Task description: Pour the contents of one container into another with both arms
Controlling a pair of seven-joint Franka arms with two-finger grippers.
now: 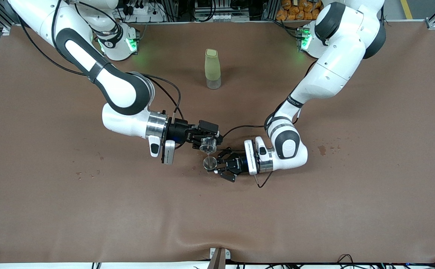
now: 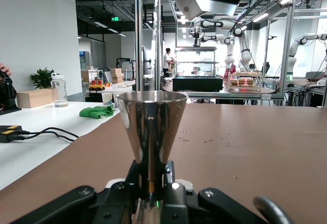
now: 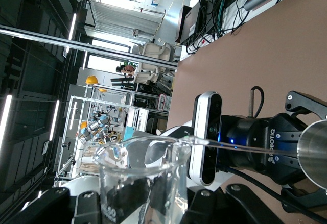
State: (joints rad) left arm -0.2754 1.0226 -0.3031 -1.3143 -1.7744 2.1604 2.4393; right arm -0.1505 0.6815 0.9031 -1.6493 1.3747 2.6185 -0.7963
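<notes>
My right gripper (image 1: 207, 143) is shut on the tiny clear glass cup (image 1: 208, 144), tipped over just above the silvery metal jigger (image 1: 210, 163). A thin clear stream (image 3: 245, 146) runs from the cup's lip (image 3: 138, 150) toward the jigger's open mouth (image 3: 314, 155). My left gripper (image 1: 214, 164) is shut on the jigger at its narrow waist and holds it upright over the middle of the table. In the left wrist view the jigger's upper cone (image 2: 152, 127) rises between the black fingers (image 2: 176, 191), with the stream (image 2: 156, 40) falling into it from above.
A tall pale-green bottle (image 1: 212, 68) with a clear base stands on the brown table mat (image 1: 52, 209), farther from the front camera than the grippers. Small dark stains (image 1: 322, 150) mark the mat toward the left arm's end.
</notes>
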